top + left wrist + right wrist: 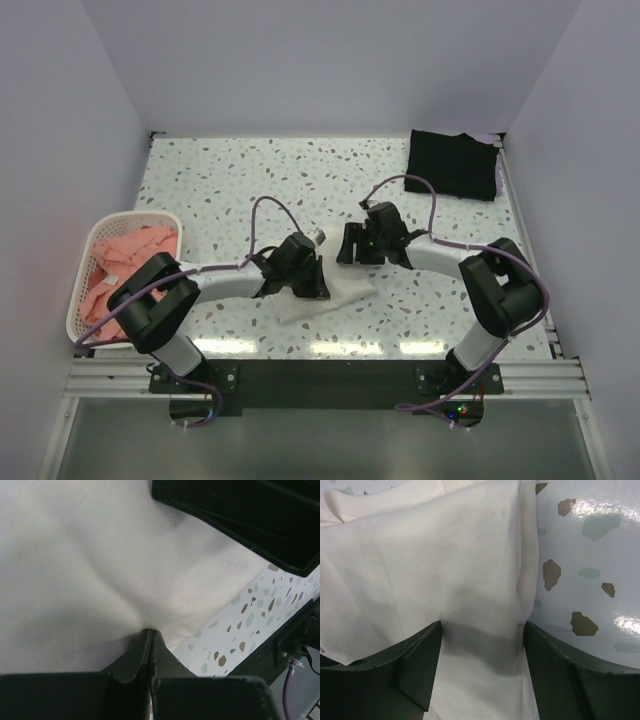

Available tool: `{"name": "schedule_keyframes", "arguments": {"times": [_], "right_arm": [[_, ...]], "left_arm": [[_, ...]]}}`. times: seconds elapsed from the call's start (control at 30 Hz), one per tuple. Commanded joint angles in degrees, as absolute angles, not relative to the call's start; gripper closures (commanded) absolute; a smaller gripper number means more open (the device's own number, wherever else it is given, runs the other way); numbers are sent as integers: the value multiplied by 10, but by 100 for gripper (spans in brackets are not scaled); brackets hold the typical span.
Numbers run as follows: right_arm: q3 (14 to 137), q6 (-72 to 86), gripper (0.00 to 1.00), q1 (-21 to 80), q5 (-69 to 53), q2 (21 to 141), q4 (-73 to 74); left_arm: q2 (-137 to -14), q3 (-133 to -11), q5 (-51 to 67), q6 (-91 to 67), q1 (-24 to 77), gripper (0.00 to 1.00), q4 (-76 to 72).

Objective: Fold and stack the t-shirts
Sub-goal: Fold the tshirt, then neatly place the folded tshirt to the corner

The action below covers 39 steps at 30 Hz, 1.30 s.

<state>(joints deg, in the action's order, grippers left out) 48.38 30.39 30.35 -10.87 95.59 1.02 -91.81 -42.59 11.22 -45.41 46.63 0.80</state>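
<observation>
Right fingers [415,670] astride white t-shirt [445,570] edge, left fingers [135,660] pinching it

The top camera looks down from above and behind the arm bases [190,378], far enough to take in the whole table [230,180] with the white shirt [345,293] at its middle. The left wrist camera sits very close over that shirt, looking past the left pincer [151,631], whose tips meet at the bottom edge. The right wrist camera is just as near, looking between the right pincer's [482,630] spread fingers [415,670] at the same cloth and a strip of table.
</observation>
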Motion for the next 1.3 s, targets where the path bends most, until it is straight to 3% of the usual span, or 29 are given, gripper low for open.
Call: {"name": "schedule_keyframes", "arguments": {"times": [0.0,0.13,0.27,0.3,0.33,0.73,1.07,1.27], "right_arm": [[479,306,33,329,-70,991,45],[482,308,48,348,-44,1000,59],[490,306,77,352,-22,1005,78],[497,306,93,353,-16,1004,83],[503,304,99,353,-10,1003,90],[708,237,100,322,199,1063,248],[986,163,100,255,320,1216,340],[1222,88,100,231,400,1324,395]], "left_arm": [[-902,-418,107,-434,455,100,34],[-902,-419,112,-433,451,100,33],[-890,-436,116,-425,438,100,53],[-884,-443,115,-420,427,100,61],[-879,-461,111,-409,421,100,71],[-783,-598,19,-265,330,100,304],[-766,-579,-29,-202,306,100,309],[-737,-544,-65,-200,304,100,290]]}}
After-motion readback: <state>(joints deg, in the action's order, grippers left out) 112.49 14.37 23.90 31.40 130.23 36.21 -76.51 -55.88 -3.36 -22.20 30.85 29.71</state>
